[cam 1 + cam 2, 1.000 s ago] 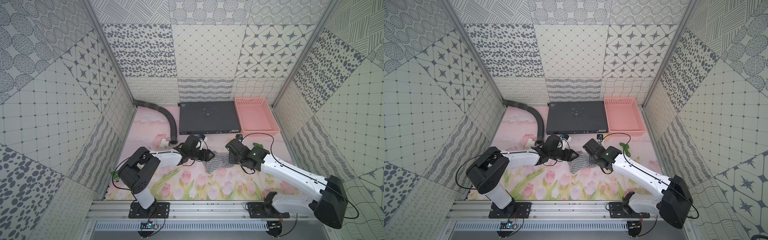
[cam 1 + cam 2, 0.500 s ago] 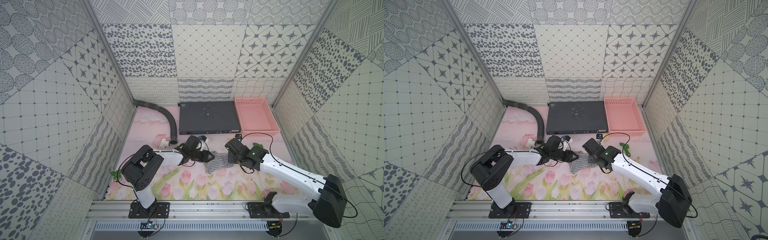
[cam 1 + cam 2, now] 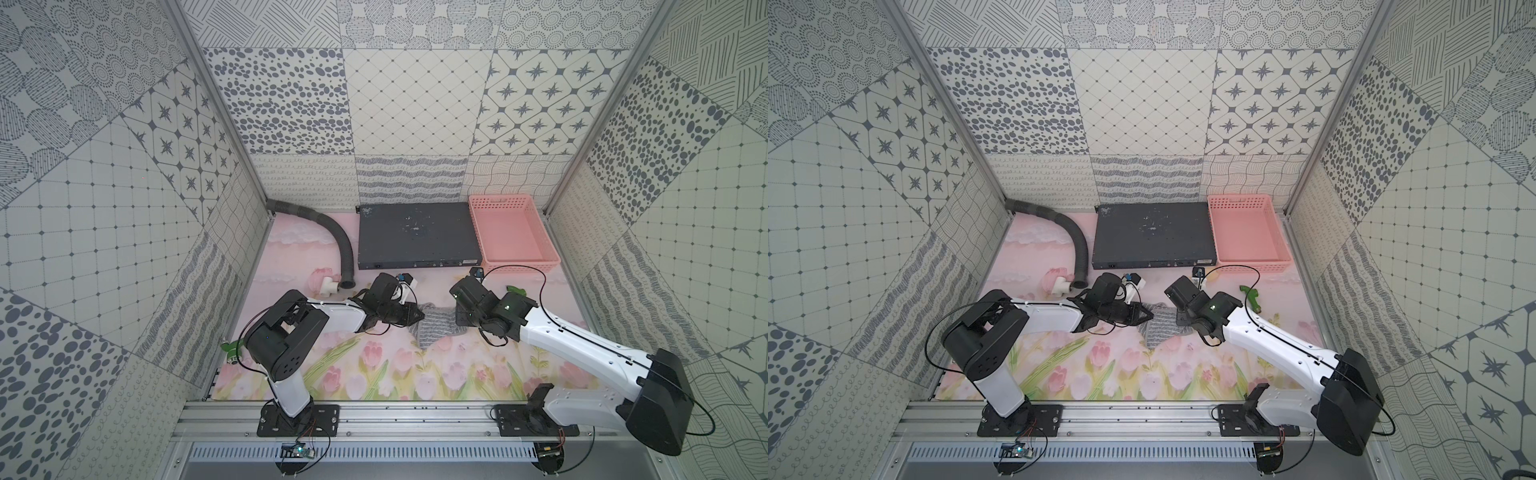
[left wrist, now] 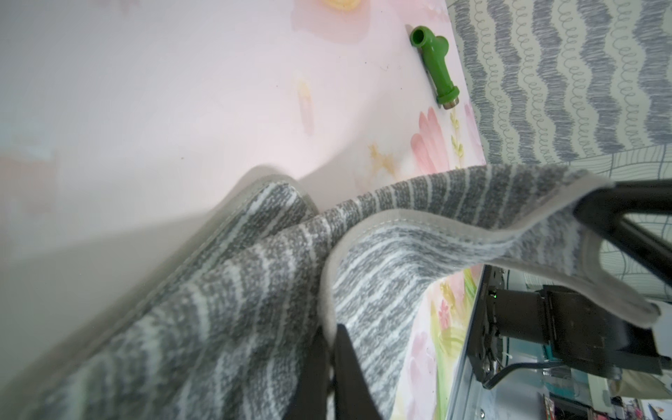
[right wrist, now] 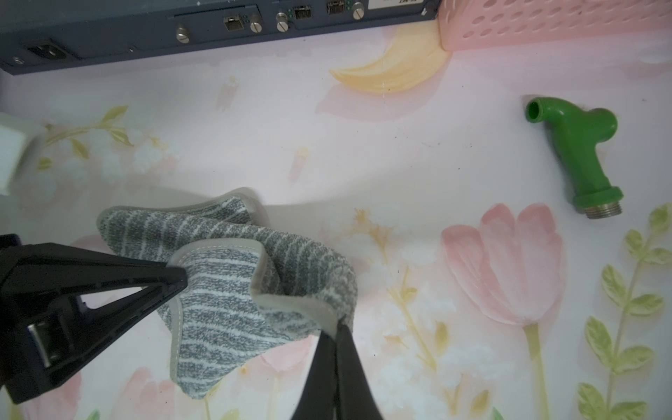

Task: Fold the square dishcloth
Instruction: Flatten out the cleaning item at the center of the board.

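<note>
Hems of the square dishcloth (image 3: 432,328) are pinched at two places. Left fingers (image 5: 109,267) clench one edge, right fingers (image 5: 351,371) another, the cloth sagging crumpled between.

Enclosed robot test cell, probably a lab; patterned wall panels (image 3: 411,104), aluminium mounting rail (image 3: 415,420), floral printed mat (image 3: 386,374)

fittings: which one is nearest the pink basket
The green fitting, lying just in front of the basket; the white fitting is further off, at the hose mouth.
</note>
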Robot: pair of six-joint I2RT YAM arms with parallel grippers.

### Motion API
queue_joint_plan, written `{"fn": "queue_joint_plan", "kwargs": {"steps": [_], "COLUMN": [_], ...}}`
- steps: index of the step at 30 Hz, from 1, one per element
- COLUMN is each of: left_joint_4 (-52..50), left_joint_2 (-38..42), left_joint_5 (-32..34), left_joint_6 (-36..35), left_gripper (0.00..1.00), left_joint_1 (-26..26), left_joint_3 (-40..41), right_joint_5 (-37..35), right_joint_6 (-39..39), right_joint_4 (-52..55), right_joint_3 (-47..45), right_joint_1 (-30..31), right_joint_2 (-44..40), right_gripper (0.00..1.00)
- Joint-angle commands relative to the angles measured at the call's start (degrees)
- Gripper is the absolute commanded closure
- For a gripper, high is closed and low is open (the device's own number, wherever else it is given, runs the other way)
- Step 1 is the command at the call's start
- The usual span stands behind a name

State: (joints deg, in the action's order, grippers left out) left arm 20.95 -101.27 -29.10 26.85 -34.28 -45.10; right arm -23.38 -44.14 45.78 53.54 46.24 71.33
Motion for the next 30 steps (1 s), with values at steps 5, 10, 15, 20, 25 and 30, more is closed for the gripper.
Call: {"fn": "queue_joint_plan", "kwargs": {"steps": [5, 10, 15, 20, 25, 30], "left_joint_4": [-2.6, -12.4, -20.5, -26.4, -31.7, -35.9], "left_joint_2": [10.7, 23.9, 33.1, 37.8, 42.3, 46.8], "left_joint_5": [2.3, 10.2, 13.8, 15.5, 17.9, 17.4], "left_joint_6": [-2.3, -5.7, -7.9, -8.6, -7.2, -4.0], "left_gripper": [1.0, 1.0, 1.0, 1.0, 1.0, 1.0], "left_joint_1": [-0.1, -0.6, -1.4, -4.2, -5.9, -7.5], "left_joint_3": [1.2, 0.5, -1.4, -4.6, -7.0, -7.9], "right_joint_5": [-0.3, -0.4, 0.4, 4.1, 7.5, 15.0], "right_joint_6": [2.8, 7.6, 14.2, 18.5, 19.3, 17.4], "right_joint_4": [-1.5, 0.5, 5.9, 13.2, 21.8, 26.9], "right_joint_3": [1.9, 3.8, 9.3, 15.7, 21.2, 24.5], "right_joint_1": [-1.1, -1.7, -1.8, -1.8, -1.8, -1.8], "right_joint_2": [-3.8, -7.8, -11.6, -14.2, -16.4, -19.4], "right_gripper": [0.98, 0.98, 0.98, 0.98, 0.99, 1.0]}}
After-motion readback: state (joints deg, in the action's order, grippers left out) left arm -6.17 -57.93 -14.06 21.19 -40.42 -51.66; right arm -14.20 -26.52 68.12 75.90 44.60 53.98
